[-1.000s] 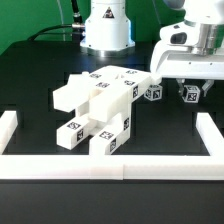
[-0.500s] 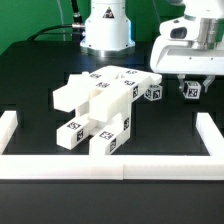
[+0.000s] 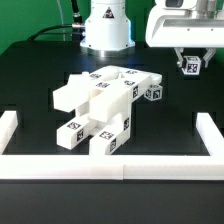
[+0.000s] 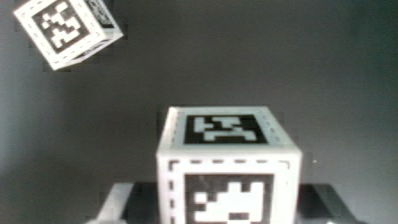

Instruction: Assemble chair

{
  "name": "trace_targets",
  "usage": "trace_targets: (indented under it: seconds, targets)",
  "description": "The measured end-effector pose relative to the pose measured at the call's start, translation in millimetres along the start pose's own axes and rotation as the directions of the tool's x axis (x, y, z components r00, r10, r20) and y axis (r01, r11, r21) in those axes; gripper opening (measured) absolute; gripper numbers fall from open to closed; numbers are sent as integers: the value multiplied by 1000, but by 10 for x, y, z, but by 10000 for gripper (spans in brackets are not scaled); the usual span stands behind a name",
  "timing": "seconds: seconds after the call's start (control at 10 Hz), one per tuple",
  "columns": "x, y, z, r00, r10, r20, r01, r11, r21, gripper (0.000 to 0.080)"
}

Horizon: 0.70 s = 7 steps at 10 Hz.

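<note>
Exterior view shows you the chair (image 3: 98,108) mostly joined, lying mid-table inside the border rails (image 3: 8,128). One small block (image 3: 152,93) sits loose just beside it. Your gripper (image 3: 190,62) is clamped on a second block (image 4: 228,170), held above the table. By my judgement, two pieces remain to fit.

Bright, even light. Black table (image 3: 30,85) shows no glare. White chair parts (image 3: 95,105) cast soft, short shadows. Wrist view is grainy, and the near small block (image 4: 228,150) is sharp.
</note>
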State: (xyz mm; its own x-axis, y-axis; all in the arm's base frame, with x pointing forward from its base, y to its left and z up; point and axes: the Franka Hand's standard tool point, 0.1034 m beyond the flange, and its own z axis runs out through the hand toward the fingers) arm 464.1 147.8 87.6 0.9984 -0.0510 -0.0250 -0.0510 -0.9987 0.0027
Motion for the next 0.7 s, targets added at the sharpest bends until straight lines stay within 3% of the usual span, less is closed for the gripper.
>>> trace_targets:
  seconds: [0.3,0.5,0.7]
  targets:
    - [6,20,-11,1000,-20,4,20,1000,-1,289]
    - [270,253,-363,995,-101,15,101,995,16,289]
    - [603,478,-530,992,-114,56,113,993,16,289]
